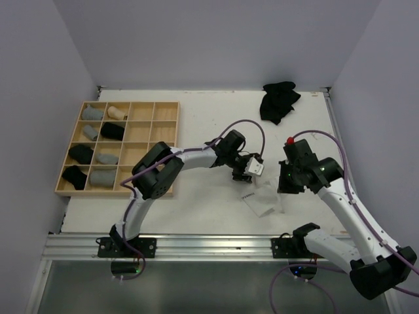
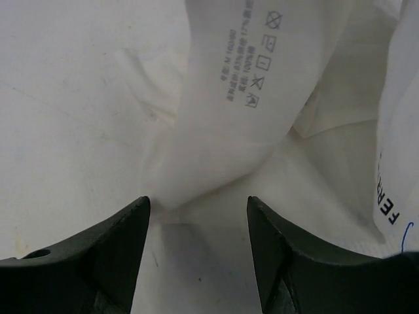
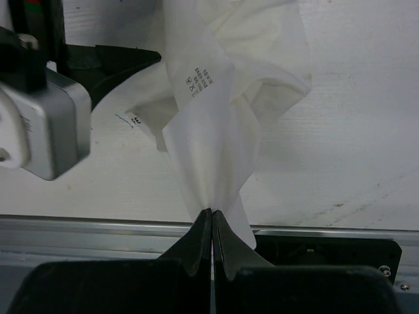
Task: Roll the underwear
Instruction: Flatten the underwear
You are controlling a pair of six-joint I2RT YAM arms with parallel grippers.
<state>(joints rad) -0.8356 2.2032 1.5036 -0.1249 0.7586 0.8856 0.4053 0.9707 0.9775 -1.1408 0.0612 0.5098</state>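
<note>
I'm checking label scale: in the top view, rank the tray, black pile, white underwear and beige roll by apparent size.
1. tray
2. black pile and white underwear: about alike, and the white one's edges are faint, so I won't rank them.
3. beige roll

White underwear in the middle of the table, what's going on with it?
The right arm's fingers are pinched shut on one edge of the white underwear. The left arm's fingers stand open on either side of a fold of it, not gripping. Rolled pieces sit in several compartments of the wooden grid tray at the left, and a black cloth heap lies at the table's far right.
</note>
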